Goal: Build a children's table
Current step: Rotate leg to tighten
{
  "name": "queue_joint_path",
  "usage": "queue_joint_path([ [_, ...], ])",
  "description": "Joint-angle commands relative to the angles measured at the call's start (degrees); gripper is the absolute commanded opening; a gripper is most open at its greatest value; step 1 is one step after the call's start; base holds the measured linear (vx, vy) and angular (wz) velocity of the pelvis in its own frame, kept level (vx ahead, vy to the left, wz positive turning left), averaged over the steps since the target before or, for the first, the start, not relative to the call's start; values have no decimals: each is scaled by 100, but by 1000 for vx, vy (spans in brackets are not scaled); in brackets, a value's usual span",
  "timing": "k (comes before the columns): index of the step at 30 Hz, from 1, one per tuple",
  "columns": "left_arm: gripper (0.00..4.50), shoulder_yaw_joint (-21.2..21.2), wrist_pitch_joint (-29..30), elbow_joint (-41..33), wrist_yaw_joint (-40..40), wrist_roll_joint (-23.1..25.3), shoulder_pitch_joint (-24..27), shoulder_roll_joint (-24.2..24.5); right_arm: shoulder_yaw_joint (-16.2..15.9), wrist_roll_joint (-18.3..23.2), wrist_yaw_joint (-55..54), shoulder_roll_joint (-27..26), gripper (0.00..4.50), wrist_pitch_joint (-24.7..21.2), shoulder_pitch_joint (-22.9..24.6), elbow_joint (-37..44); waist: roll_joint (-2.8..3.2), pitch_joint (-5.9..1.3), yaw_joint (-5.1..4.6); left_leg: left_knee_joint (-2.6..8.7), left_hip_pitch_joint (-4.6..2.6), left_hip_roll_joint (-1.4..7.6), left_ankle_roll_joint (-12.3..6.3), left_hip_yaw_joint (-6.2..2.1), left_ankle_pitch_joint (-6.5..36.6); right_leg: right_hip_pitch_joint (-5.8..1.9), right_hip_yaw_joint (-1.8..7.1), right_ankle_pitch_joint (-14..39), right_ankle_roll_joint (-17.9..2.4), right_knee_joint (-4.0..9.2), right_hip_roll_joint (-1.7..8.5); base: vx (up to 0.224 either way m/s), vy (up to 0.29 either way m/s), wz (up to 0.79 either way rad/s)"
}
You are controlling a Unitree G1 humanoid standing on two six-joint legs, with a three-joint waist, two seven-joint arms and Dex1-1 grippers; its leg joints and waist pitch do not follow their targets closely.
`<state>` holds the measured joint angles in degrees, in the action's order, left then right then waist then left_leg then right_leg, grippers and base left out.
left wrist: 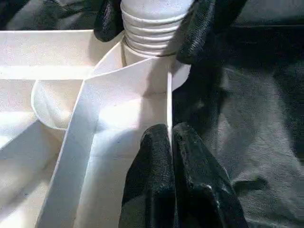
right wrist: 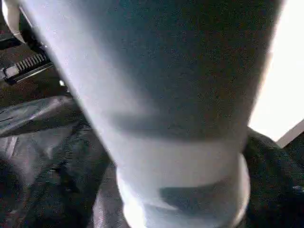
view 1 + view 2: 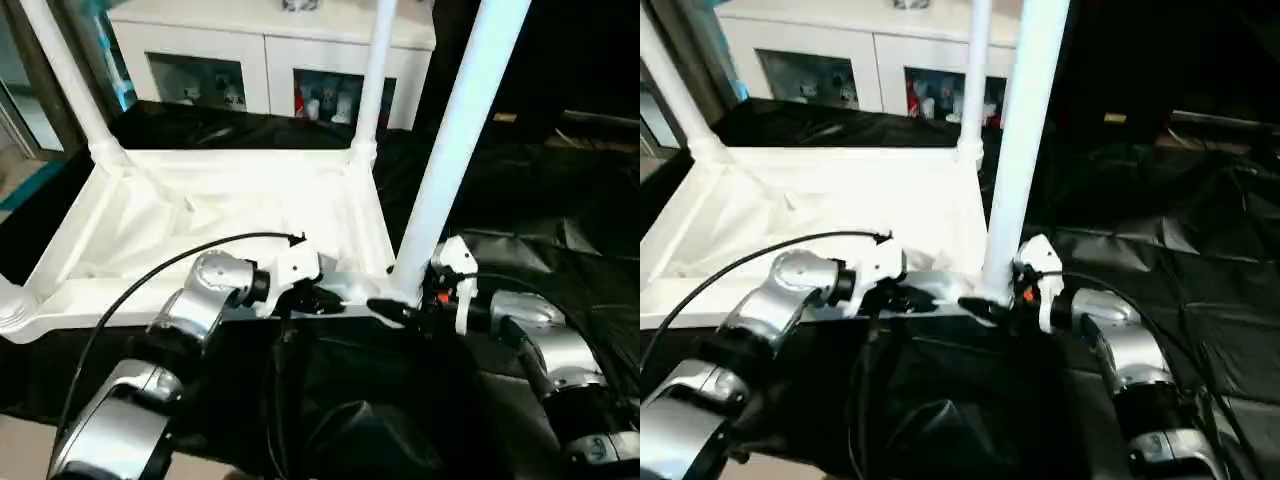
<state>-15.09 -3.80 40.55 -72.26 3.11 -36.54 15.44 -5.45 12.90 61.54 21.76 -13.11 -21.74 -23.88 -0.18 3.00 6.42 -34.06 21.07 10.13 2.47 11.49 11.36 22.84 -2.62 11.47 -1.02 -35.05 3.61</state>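
The white children's table [image 3: 230, 205] lies upside down on the black-covered work table, ribbed underside up. Two legs stand in its far corners, one at the left [image 3: 65, 70] and one at the right [image 3: 372, 70]. A third leg [image 3: 450, 150] stands at the near right corner, its threaded end [image 1: 152, 23] at the socket. My right gripper [image 3: 400, 310] is closing on this leg's base, one finger on each side of it [image 1: 204, 28]. My left gripper [image 3: 320, 298] is shut on the table's thin near rim [image 1: 169, 104], just beside that corner.
A white cabinet [image 3: 270, 50] with glass doors stands behind the work table. Wrinkled black cover [image 3: 560, 230] spreads to the right and bunches up in front [image 3: 360, 400]. A black cable [image 3: 150, 275] arcs over my left forearm. The near left corner socket [image 3: 10, 310] is at the picture's edge.
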Motion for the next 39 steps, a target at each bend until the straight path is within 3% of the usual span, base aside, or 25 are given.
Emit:
queue_joint_path([
  [1,0,-71,2,-146,-186,-296,82,-141,-170,45,138,-26,365,-98,32,192,-72,-333,2,407,-75,394,-385,-154,763,-253,273,863,-1314,403,544,0,0,0],
  [2,0,-68,11,-178,-208,-289,100,-132,-168,64,144,-55,334,-118,32,213,-78,-334,-3,402,-73,391,-396,-152,738,-251,271,811,-1325,397,542,0,0,0],
  [7,0,-60,83,-258,-168,-289,125,-146,-177,127,155,-118,296,-213,75,271,-84,-339,-4,395,-64,380,-403,-151,704,-260,268,792,-1323,396,542,0,0,0],
  [12,0,-15,62,-101,325,-82,66,-226,-135,91,-167,-271,286,-380,171,181,-82,-331,-1,401,-74,380,-371,-153,752,-245,272,930,-1279,420,547,0,0,0],
  [15,0,4,134,396,1345,344,-196,-347,78,-236,-1236,-608,285,-130,31,-381,-80,-302,-58,433,-124,355,-166,-166,1079,-192,280,1553,-1177,504,559,0,0,0],
  [16,0,41,189,505,1574,385,-262,-405,183,-282,-1585,-724,285,-117,-30,-551,-86,-298,-70,441,-117,351,-114,-179,1129,-209,276,1722,-1132,516,569,0,0,0],
  [17,0,111,338,686,1985,416,-404,-556,451,-285,-2333,-965,285,-66,-195,-905,-89,-294,-83,455,-113,350,-52,-194,1174,-223,276,1937,-1049,541,575,0,0,0],
  [19,0,194,513,881,2463,438,-569,-742,756,-250,-3147,-1225,284,-47,-387,-1289,-81,-275,-149,480,-147,347,91,-215,1423,-182,267,2311,-985,573,572,0,0,0],
  [20,0,271,688,1031,2841,423,-716,-923,875,-309,-3736,-1382,284,11,-526,-1535,-86,-289,-179,482,-125,342,104,-218,1408,-195,269,2311,-957,575,578,0,0,0],
  [22,0,348,769,1210,3216,406,-877,-1121,955,-349,-4206,-1558,284,64,-678,-1767,-77,-293,-188,475,-147,335,82,-200,1386,-167,282,2096,-972,574,557,0,0,0],
  [24,0,369,745,1368,3420,405,-1013,-1292,1018,-325,-4448,-1752,284,156,-836,-1967,-92,-308,-177,455,-118,307,-20,-187,1261,-199,284,1818,-1026,558,559,0,0,0],
  [27,0,341,617,1512,3416,393,-1125,-1456,930,-411,-4320,-1945,284,448,-1020,-2162,-94,-320,-160,442,-80,310,-161,-181,1077,-237,276,1482,-1074,533,568,0,0,0],
  [29,0,308,491,1518,3336,389,-1134,-1488,925,-376,-4142,-2004,339,535,-1071,-2162,-91,-329,-153,433,-81,314,-201,-180,1039,-236,277,1401,-1089,523,570,0,0,0],
  [30,0,290,460,1503,3250,375,-1118,-1489,928,-328,-4037,-2015,339,569,-1091,-2156,-90,-330,-149,433,-73,320,-265,-179,966,-246,273,1247,-1130,504,566,0,0,0],
  [31,0,226,344,1429,2990,359,-1047,-1450,915,-254,-3819,-1988,353,590,-1091,-2078,-71,-334,-150,429,-78,322,-284,-178,956,-245,271,1203,-1153,499,563,0,0,0],
  [36,0,57,91,1195,2262,288,-812,-1245,687,-221,-3123,-1709,397,598,-972,-1757,-105,-336,-159,426,-56,329,-406,-175,897,-278,263,1054,-1217,479,566,0,0,0],
  [39,0,2,-78,1054,1798,240,-663,-1051,456,-217,-2389,-1353,397,584,-786,-1430,-98,-344,-155,421,-43,344,-473,-181,806,-295,259,895,-1260,451,571,0,0,0],
])
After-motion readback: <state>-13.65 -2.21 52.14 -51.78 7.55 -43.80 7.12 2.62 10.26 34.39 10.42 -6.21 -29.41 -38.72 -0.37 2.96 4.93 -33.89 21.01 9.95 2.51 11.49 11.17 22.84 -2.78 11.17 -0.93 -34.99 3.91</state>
